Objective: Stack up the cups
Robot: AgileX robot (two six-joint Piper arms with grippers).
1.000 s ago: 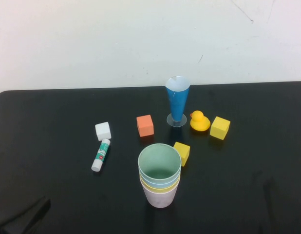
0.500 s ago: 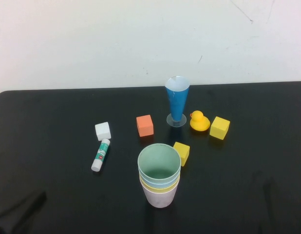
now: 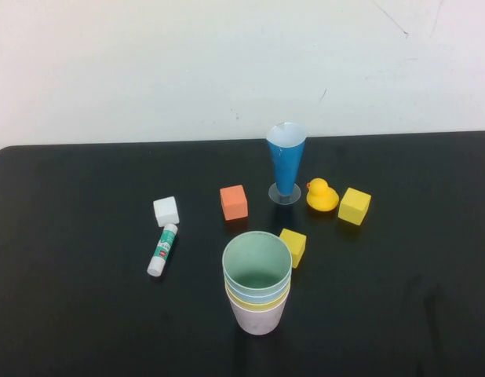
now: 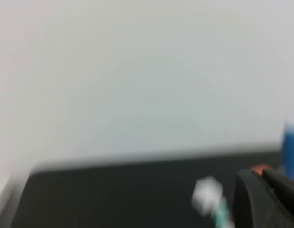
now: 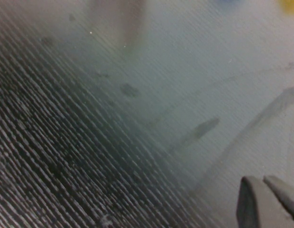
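Pastel cups (image 3: 257, 284) stand nested in one stack near the black tabletop's (image 3: 78, 196) front edge, pale green innermost, then light blue, yellow and pink. Neither arm appears from above. The left gripper (image 4: 262, 176) and right gripper (image 5: 263, 180) show only in their wrist cameras, both closed tight on nothing.

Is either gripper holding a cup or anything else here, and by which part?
Nothing held. Left gripper and right gripper are shut, empty, away from the stacked cups.
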